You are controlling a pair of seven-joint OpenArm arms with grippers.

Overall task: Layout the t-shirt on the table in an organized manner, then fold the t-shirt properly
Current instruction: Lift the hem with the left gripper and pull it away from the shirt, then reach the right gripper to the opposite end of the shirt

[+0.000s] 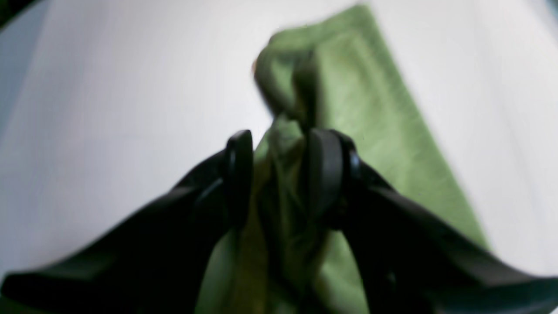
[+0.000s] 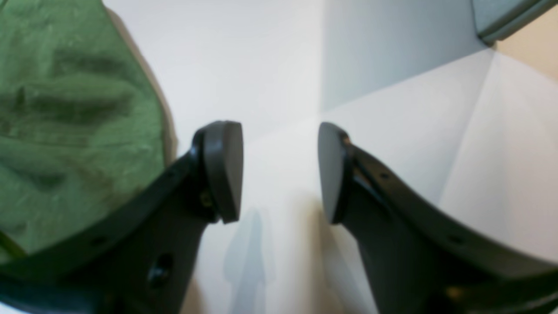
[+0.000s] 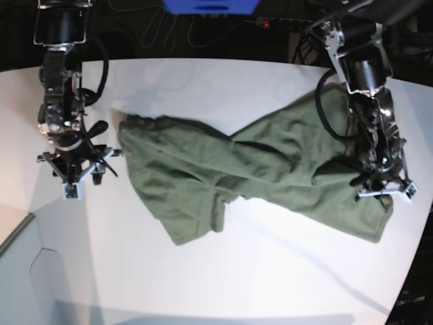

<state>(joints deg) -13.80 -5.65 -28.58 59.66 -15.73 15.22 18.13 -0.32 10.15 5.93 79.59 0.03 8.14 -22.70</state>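
The olive-green t-shirt (image 3: 257, 169) lies crumpled across the white table (image 3: 243, 271), stretching from the left middle to the right edge. My left gripper (image 3: 380, 181) is at the shirt's right end. In the left wrist view it (image 1: 279, 148) is part open around a bunched fold of the shirt (image 1: 370, 109), a little above the table (image 1: 109, 109). My right gripper (image 3: 74, 168) is just left of the shirt's left edge. In the right wrist view it (image 2: 279, 170) is open and empty over the bare table (image 2: 261, 65), with the shirt (image 2: 65, 131) to its left.
A blue object (image 3: 210, 5), cables and a power strip with a red light (image 3: 267, 24) lie behind the table's far edge. A pale grey panel (image 3: 27, 271) sits at the lower left, also showing in the right wrist view (image 2: 501, 17).
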